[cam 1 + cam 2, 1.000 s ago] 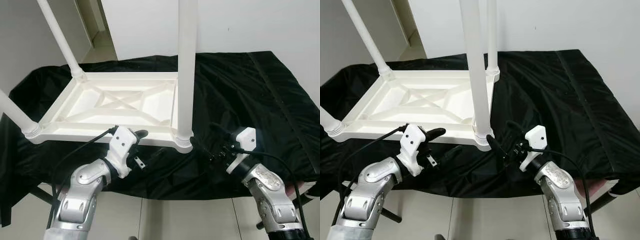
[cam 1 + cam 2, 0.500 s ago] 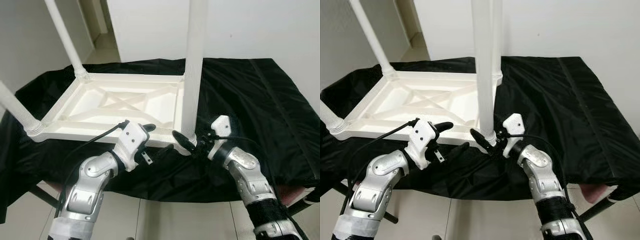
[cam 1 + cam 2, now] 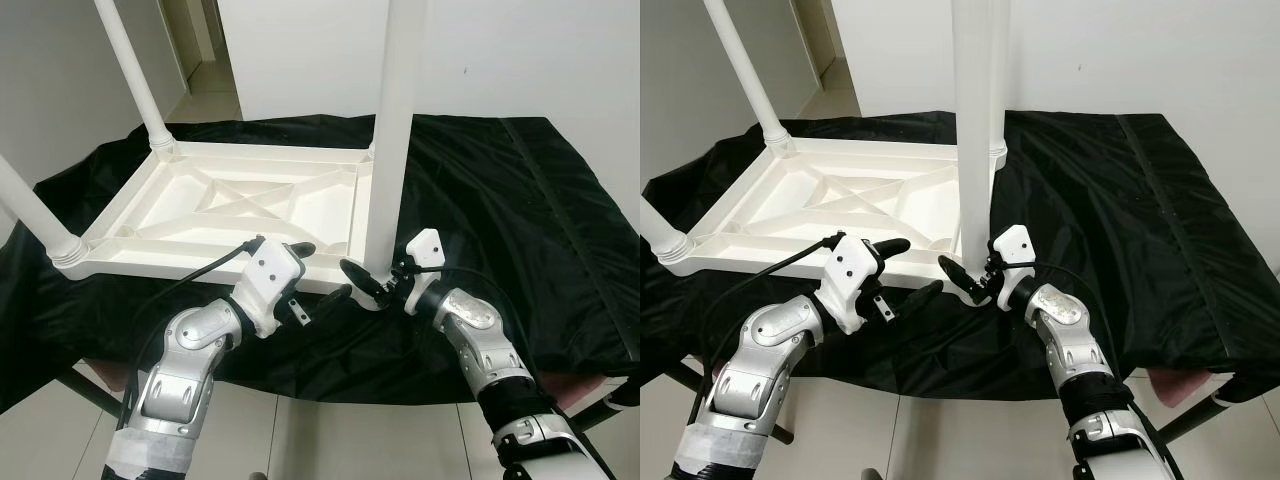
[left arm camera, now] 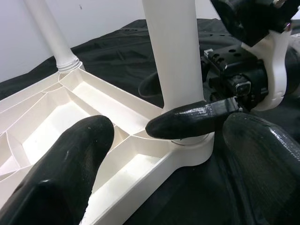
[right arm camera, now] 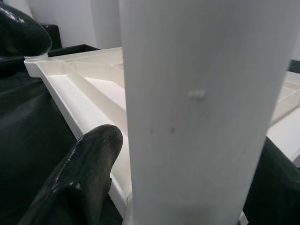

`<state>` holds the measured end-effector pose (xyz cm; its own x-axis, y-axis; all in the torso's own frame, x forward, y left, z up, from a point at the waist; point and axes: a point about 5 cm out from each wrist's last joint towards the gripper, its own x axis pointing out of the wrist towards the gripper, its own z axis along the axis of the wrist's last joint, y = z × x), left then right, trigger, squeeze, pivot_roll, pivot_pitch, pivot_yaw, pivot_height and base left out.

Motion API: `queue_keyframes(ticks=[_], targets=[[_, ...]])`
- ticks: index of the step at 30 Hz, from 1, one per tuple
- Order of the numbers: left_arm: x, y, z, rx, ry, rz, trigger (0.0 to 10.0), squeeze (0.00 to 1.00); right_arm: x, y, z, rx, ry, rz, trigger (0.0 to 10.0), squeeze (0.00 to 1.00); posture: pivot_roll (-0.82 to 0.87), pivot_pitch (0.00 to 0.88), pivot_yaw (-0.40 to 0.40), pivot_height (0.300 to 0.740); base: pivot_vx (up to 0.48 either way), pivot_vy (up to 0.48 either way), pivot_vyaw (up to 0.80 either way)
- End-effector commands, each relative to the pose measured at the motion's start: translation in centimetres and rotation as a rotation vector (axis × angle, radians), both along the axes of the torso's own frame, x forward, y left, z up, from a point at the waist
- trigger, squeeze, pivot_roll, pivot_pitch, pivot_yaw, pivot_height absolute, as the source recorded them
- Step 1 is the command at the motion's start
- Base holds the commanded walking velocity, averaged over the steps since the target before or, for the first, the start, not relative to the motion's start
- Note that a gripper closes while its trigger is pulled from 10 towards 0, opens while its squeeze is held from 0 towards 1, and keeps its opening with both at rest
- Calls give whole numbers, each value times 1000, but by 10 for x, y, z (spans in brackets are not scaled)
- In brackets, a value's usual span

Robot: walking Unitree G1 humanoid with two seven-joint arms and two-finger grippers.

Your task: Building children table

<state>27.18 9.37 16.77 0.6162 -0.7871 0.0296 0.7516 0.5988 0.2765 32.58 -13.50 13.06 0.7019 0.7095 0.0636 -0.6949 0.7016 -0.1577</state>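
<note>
At centre frame I had the right gripper (image 3: 362, 283) spread open around the near white plastic table leg (image 3: 393, 150), the left gripper (image 3: 320, 272) open beside it.

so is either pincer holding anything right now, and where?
Right pincer straddles the near table leg at its base; a firm grip cannot be told. Left pincer is open, holding nothing.

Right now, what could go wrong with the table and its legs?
1. The right tool has its fingers around the near leg low at its base; the tall leg could wobble or tip the table.
2. The table's near corner sits by the cloth's front edge and might slide off.
</note>
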Motion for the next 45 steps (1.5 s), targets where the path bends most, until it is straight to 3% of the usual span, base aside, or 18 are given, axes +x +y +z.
queue_keyframes(ticks=[1,2,3,4,11,12,14,15,20,23,25,28,32,34,38,42,43,45], targets=[[2,6,0,-19,-18,137,10000,0,1,4,-1,-9,-4,17,8863,0,-70,0,83,740,0,0,0],[2,6,0,-19,-18,137,10000,0,1,4,-1,-9,-4,17,8863,0,-70,0,83,740,0,0,0],[2,6,0,-23,-17,135,10000,0,1,4,0,-1,-8,17,4000,0,-71,0,81,740,0,0,0],[1,5,0,-24,-16,131,10000,0,1,3,0,3,-9,11,0,0,-73,0,80,740,0,0,0],[1,2,1,-25,-14,123,10000,0,-2,-2,-2,14,-2,-4,0,0,-71,34,74,740,0,0,0],[1,3,2,-23,-15,120,10000,0,-2,-4,-2,23,3,-38,4314,0,-70,60,69,740,0,0,0],[1,3,2,-23,-15,120,10000,0,-2,-4,-2,23,3,-38,4314,0,-70,60,69,740,0,0,0],[0,4,3,-20,-16,119,10000,0,-2,-6,-2,30,8,-71,10000,0,-70,69,67,740,0,0,0],[0,5,4,-16,-18,118,10000,0,-3,-10,0,46,10,-160,10000,0,-67,101,49,740,0,0,0],[-1,5,4,-17,-23,132,10000,0,-5,-11,1,61,2,-293,10000,0,-69,118,37,740,0,0,0],[-2,7,2,-25,-20,156,10000,0,-13,-7,1,123,4,-407,10000,0,-65,129,29,740,0,0,0],[-2,7,2,-27,-18,162,10000,0,-15,-6,1,144,9,-433,10000,0,-63,128,29,740,0,0,0],[-2,8,4,-34,-21,183,10000,0,-20,0,-2,153,11,-569,10000,0,-52,135,19,740,0,0,0],[-3,9,4,-38,-20,194,10000,0,-27,12,-8,167,45,-676,10000,0,-51,133,16,740,0,0,0],[0,10,6,-39,-28,200,10000,0,-38,37,-9,197,69,-621,10000,0,-55,122,16,740,0,0,0],[1,10,7,-40,-33,203,10000,0,-41,41,-7,206,64,-601,10000,0,-55,122,16,740,0,0,0],[3,10,8,-43,-34,204,10000,0,-42,41,-4,226,51,-588,10000,1000,-61,119,19,740,0,0,0],[5,9,9,-42,-42,198,10000,0,-42,37,4,246,15,-576,10000,1000,-70,114,23,740,0,0,0]])
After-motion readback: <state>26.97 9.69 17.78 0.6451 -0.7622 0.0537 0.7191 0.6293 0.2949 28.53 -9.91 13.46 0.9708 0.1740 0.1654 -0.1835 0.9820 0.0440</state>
